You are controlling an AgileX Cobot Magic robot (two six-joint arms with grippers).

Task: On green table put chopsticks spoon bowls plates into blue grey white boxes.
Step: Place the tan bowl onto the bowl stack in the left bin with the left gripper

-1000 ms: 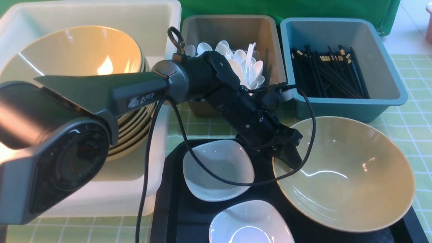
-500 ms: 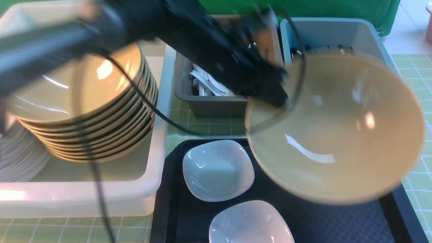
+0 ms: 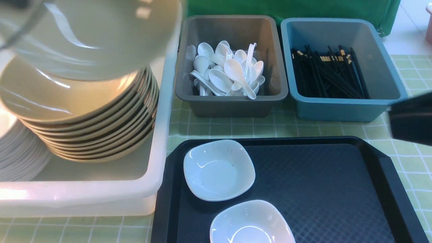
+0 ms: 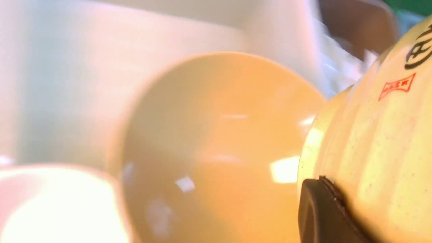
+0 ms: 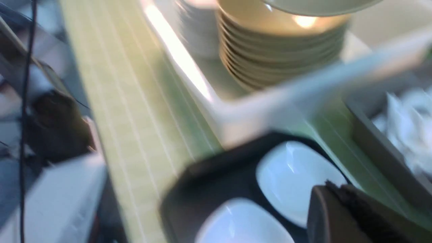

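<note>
Table (image 3: 287, 128): pale green cloth, white grid of small squares. White tub (image 3: 158, 135), translucent, rolled rim, on its left side: holds a stack (image 3: 94, 135) of glossy tan bowls with dark edges, and beside it a ribbed white pile (image 3: 17, 158). Grey box (image 3: 233, 104): glossy white spoons (image 3: 229, 72), deep oval scoops, heaped. Teal box (image 3: 337, 111): thin black chopsticks (image 3: 327, 77), some gold-ended. Black tray (image 3: 320, 189), cross-hatched texture: two squarish white plates (image 3: 218, 170), rounded corners, apart. My left gripper (image 4: 324, 209) is clamped on one bowl (image 3: 98, 37), held above the stack; its outside is cream, speckled, with a red stamp. My right gripper (image 5: 341, 216) is closed, nothing seen in it, at the table's right side.
</note>
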